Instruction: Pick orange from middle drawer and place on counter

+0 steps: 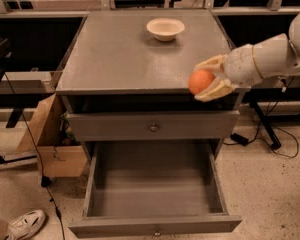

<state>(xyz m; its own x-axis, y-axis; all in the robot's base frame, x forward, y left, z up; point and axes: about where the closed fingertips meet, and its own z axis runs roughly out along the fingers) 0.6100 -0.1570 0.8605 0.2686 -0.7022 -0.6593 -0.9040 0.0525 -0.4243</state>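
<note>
The orange [200,81] is held between the two cream fingers of my gripper [205,79], which comes in from the right on a white arm. It hangs at the front right edge of the counter [125,59], about level with its surface. The middle drawer [152,186] is pulled wide open below and its inside shows nothing. The drawer above it [152,126], with a round metal knob, is shut.
A cream bowl [165,28] stands at the back middle of the counter. A cardboard box [52,144] sits on the floor left of the cabinet, a white shoe [26,224] at the bottom left. Cables and a table leg lie on the floor at right.
</note>
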